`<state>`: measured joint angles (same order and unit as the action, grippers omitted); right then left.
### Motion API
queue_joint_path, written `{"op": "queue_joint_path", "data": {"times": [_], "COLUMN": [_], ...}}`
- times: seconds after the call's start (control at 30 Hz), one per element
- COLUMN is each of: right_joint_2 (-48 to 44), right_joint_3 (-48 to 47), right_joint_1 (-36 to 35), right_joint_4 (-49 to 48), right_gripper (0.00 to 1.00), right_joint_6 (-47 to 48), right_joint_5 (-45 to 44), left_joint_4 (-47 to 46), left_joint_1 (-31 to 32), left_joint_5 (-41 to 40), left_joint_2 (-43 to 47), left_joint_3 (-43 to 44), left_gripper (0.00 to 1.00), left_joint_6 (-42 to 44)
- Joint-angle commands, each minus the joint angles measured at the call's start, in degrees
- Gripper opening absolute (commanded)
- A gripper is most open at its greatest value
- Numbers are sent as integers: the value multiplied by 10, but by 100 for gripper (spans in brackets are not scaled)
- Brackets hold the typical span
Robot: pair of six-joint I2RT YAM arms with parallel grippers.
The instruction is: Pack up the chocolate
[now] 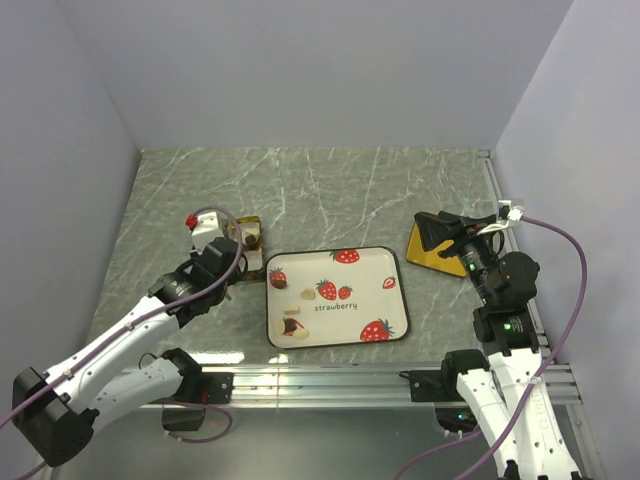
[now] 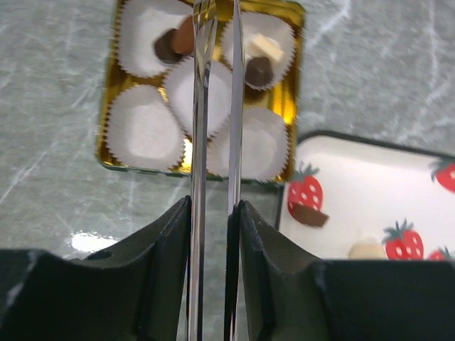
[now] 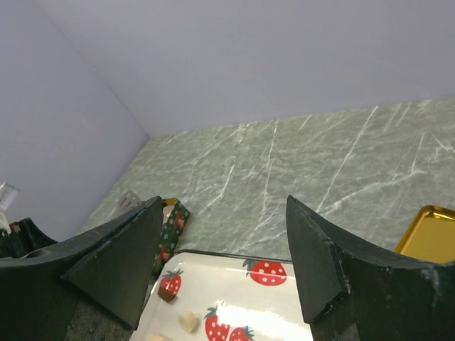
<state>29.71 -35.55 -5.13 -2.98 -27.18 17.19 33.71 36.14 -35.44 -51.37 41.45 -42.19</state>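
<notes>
White shells and black joints on the left arm [image 1: 120, 345] and right arm [image 1: 505, 385]. Purple cables [image 1: 572, 255] ran along both, and the left gripper [image 2: 216, 21] wore thin metal blades.

tin [image 1: 256, 222] L of tray [image 1: 370, 300] | lid [image 1: 428, 256] R | choc [image 1: 291, 322] on tray

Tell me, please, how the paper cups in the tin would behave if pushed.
Probably light and floppy: the cups are thin pleated paper. They would likely slide or crumple, as they seem to lie loose and overlapping in the tin.
</notes>
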Motion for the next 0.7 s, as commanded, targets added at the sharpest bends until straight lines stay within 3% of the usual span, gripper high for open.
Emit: {"op": "queue_joint_path", "data": {"times": [0.0, 0.43, 0.67], "right_joint_2": [5, 8, 16], "right_joint_3": [-2, -7, -7], "right_joint_1": [-5, -5, -4], "right_joint_4": [-19, -9, -11], "right_gripper": [76, 76, 76], "right_joint_6": [5, 12, 13], "right_joint_5": [-5, -22, -21], "left_joint_4": [-11, -24, -13], "left_joint_1": [46, 202, 262], "left_joint_5": [-5, 67, 70], "left_joint_2": [15, 31, 16], "left_joint_3": [14, 21, 3], "left_gripper": [37, 38, 37], "left_joint_6": [14, 44, 3]}}
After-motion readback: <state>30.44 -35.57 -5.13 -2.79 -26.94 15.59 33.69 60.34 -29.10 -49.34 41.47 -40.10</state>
